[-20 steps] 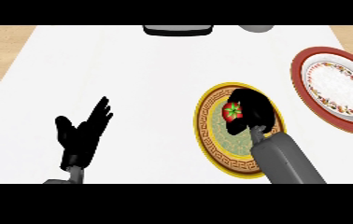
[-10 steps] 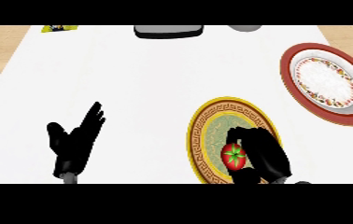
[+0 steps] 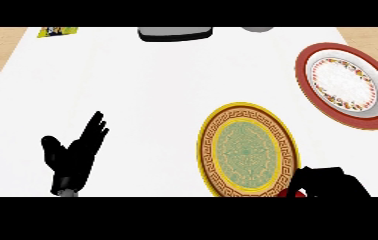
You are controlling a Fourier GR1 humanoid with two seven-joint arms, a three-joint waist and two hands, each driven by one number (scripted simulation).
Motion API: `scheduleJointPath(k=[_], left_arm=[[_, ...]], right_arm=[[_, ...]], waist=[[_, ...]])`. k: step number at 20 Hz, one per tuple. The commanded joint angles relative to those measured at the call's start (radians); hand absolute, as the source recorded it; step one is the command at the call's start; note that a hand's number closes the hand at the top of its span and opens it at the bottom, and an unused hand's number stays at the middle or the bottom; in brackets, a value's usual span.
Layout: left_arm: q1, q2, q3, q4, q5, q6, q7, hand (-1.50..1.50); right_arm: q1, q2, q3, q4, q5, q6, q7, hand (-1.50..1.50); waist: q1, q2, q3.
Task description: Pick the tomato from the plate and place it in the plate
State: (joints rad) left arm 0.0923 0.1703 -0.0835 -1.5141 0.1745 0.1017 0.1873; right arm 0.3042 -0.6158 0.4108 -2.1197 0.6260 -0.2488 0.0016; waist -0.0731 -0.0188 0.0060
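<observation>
Head view, looking steeply down on the white tabletop (image 3: 170,94).

Right robot hand (image 3: 331,182): black, at the lower right corner, just past the lower right rim of the round yellow-rimmed plate with brown key-pattern band and green centre (image 3: 249,149). Fingers are curled round the small red tomato (image 3: 297,194), of which only a sliver of red shows under the hand (most of it hidden). The tomato sits at the edge of the view, beside that plate's rim and off its green centre; whether it touches the rim cannot be told.

The yellow-rimmed plate's surface is fully visible apart from the lower rim, cut off by the frame, and the corner the hand overlaps.

Second plate: round red-rimmed plate with white centre and a floral ring (image 3: 341,83), at the right edge, upper right of the yellow-rimmed plate and apart from it. It is partly cut off by the frame.

Left robot hand (image 3: 74,156): black, at lower left, well apart from both plates. Fingers straight and spread, pointing up and slightly right, thumb out to the left; released, grasping nothing.

Far edge of the tabletop: a dark grey flat-topped object (image 3: 176,33) near centre, a grey rounded object (image 3: 258,28) to its right (only its lower edge shows), and a small yellow-green card or packet (image 3: 57,31) at the upper left corner.
</observation>
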Motion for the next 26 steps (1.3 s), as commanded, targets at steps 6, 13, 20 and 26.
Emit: scheduleJointPath(k=[6,13,20,26], left_arm=[[-0.006,-0.013,-0.018,0.043,-0.001,-0.027,0.007,0.0],[-0.033,-0.034,-0.034,0.086,-0.03,-0.019,-0.004,0.0],[-0.129,-0.007,-0.007,0.092,-0.001,-0.061,0.065,0.0],[-0.093,-0.053,-0.039,0.12,-0.037,-0.037,0.023,0.0]], right_arm=[[0.211,-0.028,-0.396,-0.012,-0.483,-0.068,-0.213,1.5],[0.069,-0.005,-0.64,0.284,-0.792,0.083,-0.376,1.5],[-0.301,-0.006,-0.682,0.771,-0.697,0.02,-0.46,1.5],[-0.571,-0.074,-0.726,1.198,-0.696,0.119,-0.618,1.5]], waist=[[0.045,0.016,-0.004],[0.067,0.019,-0.005],[0.098,0.027,-0.004],[0.105,0.028,-0.003]])
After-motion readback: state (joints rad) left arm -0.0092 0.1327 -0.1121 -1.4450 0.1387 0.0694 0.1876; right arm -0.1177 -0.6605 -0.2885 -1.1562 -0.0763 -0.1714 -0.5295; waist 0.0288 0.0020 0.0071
